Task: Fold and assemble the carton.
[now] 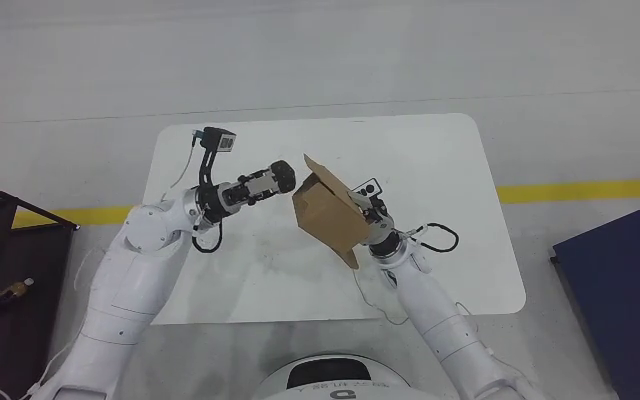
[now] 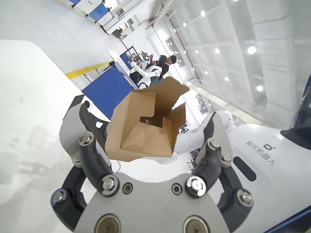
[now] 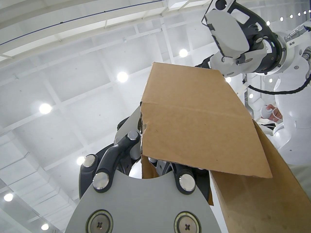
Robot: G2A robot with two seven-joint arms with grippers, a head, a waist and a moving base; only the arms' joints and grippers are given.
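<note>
A brown cardboard carton hangs tilted above the middle of the white table, partly folded. My right gripper is shut on its lower wall; in the right wrist view the carton covers one of the gripper's fingers. The carton's open end with loose flaps faces my left gripper, which stands open, its fingers spread wider than the carton. In the top view the left gripper sits just left of the carton's upper corner, a small gap apart.
A black cable loops beside the right arm's wrist. A yellow floor line runs past the table's right edge. A dark blue surface stands at the far right, a dark stand at the far left.
</note>
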